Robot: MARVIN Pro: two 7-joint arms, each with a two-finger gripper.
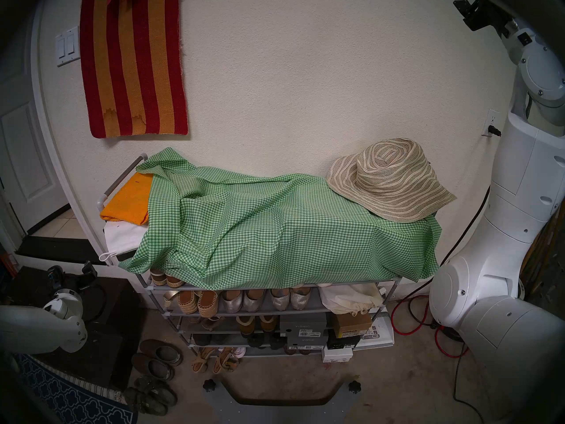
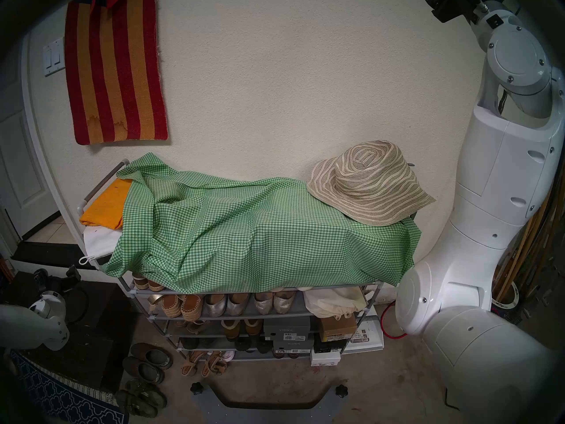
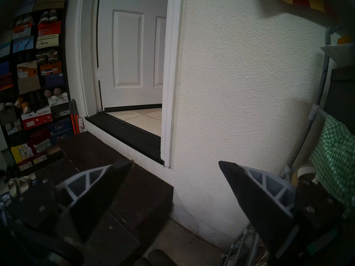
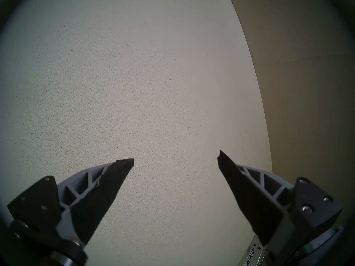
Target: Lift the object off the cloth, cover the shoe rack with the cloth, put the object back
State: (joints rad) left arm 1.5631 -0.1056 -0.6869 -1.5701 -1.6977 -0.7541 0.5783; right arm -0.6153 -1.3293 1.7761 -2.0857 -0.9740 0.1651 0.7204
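Left gripper (image 3: pixel 175 164): we are holding jaws apart, empty | right gripper (image 4: pixel 175 157): apart, empty | sun hat (image 1: pixel 389 181) is resting on gingham cloth (image 1: pixel 275 227) draping shoe rack (image 1: pixel 269 287)

Right gripper (image 4: pixel 175 160), jaws wide apart and empty, before a bare pale wall (image 4: pixel 134 77)
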